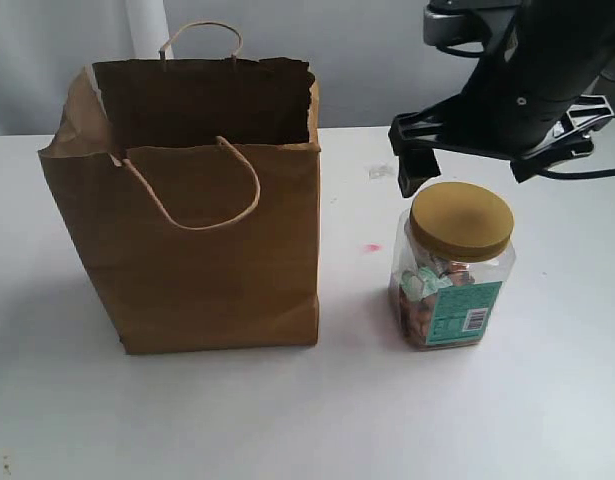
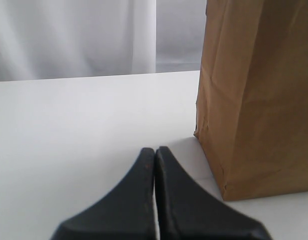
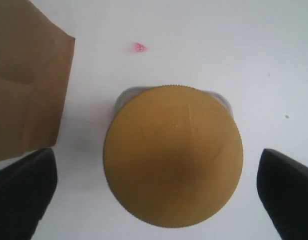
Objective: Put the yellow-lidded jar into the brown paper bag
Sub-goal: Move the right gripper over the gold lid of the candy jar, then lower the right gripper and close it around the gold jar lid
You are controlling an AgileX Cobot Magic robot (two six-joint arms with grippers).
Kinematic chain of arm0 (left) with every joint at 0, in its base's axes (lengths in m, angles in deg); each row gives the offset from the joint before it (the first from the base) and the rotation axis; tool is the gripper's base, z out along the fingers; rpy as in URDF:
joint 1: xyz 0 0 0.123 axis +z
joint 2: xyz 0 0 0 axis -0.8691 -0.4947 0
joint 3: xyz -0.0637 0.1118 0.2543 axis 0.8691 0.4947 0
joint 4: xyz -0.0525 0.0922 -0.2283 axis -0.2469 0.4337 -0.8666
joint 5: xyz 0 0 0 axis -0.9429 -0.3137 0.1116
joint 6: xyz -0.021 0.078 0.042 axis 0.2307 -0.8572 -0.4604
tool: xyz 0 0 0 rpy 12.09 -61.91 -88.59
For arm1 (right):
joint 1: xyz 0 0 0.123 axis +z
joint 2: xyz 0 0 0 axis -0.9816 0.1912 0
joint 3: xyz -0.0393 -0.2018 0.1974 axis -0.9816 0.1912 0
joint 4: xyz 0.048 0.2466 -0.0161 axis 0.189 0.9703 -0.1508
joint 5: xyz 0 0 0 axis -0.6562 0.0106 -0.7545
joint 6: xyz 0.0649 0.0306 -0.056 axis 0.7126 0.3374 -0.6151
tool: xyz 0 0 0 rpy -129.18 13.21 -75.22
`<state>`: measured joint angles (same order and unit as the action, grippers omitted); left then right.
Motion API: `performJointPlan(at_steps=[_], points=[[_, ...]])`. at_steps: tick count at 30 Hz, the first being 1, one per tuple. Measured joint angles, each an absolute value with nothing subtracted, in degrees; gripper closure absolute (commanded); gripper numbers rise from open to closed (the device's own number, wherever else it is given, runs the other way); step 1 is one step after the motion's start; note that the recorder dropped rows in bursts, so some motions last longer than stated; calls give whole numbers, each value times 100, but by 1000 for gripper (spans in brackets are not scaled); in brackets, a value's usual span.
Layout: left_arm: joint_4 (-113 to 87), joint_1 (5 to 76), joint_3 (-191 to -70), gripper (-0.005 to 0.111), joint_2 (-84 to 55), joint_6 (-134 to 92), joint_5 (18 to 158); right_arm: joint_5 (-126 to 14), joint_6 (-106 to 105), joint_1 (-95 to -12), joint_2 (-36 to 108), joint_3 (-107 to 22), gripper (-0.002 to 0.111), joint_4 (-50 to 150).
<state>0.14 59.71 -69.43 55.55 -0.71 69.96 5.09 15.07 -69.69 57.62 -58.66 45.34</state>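
Note:
The yellow-lidded jar (image 1: 452, 270) stands upright on the white table, right of the brown paper bag (image 1: 192, 230). It is clear, holds wrapped candies and bears a teal label. My right gripper (image 1: 472, 160) hovers open just above and behind its lid (image 3: 173, 156); the two dark fingers (image 3: 23, 192) flank the lid with wide gaps, touching nothing. The bag stands upright with its torn mouth open. My left gripper (image 2: 155, 152) is shut on nothing, low over the table beside the bag's side (image 2: 256, 95). The left arm is outside the exterior view.
A small pink speck (image 1: 372, 247) lies on the table between bag and jar. A pale curtain (image 2: 73, 37) hangs behind the table (image 1: 307, 420). The bag's cord handles (image 1: 202, 185) droop at front and stand up at back.

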Motion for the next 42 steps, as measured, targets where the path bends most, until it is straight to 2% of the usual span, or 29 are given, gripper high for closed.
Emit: performJointPlan(at_steps=[39, 42], points=[[14, 5971, -6943, 106, 5555, -71, 6996, 440, 2101, -6969, 6716, -5866, 3, 4131], [14, 5971, -6943, 106, 5555, -71, 6996, 495, 2101, -6969, 6716, -5866, 7, 4131]])
